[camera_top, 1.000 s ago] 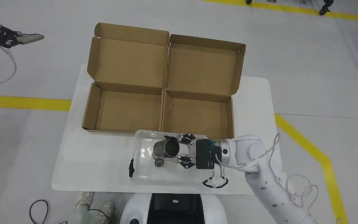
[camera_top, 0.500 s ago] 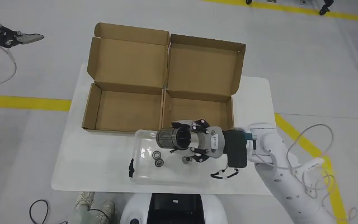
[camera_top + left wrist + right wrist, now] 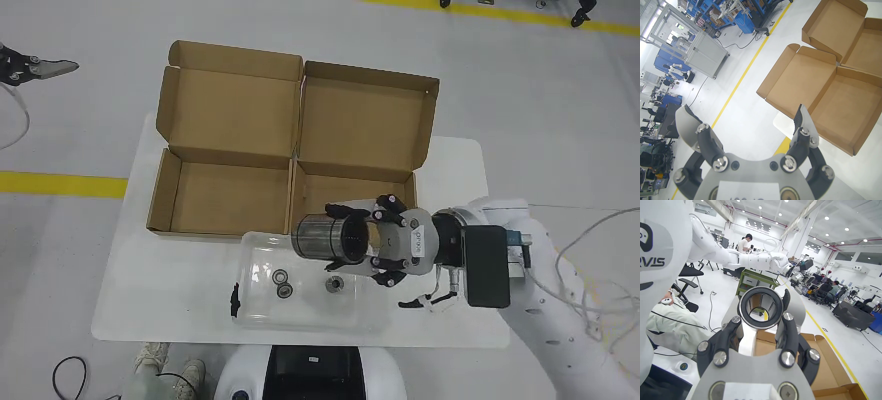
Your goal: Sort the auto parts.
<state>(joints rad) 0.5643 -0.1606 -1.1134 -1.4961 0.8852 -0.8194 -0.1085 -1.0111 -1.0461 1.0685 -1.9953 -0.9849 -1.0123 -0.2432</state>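
Observation:
A hollow metal cylinder with dark end rings hangs above the far edge of the clear tray, just in front of the right cardboard box. My right gripper is shut on it. In the right wrist view the cylinder sits end-on between the fingers of the right gripper. Three small round bearings lie in the tray. My left gripper is open and holds nothing, out over the floor left of the table, also at the top view's left edge.
Two open cardboard boxes stand side by side at the table's back, the left box beside the right one. A small black part lies at the tray's left edge. A black cable hangs from the right gripper near the front right.
The right gripper has lifted the cylinder out of the tray and carried it right and toward the right box. The left arm has not moved.

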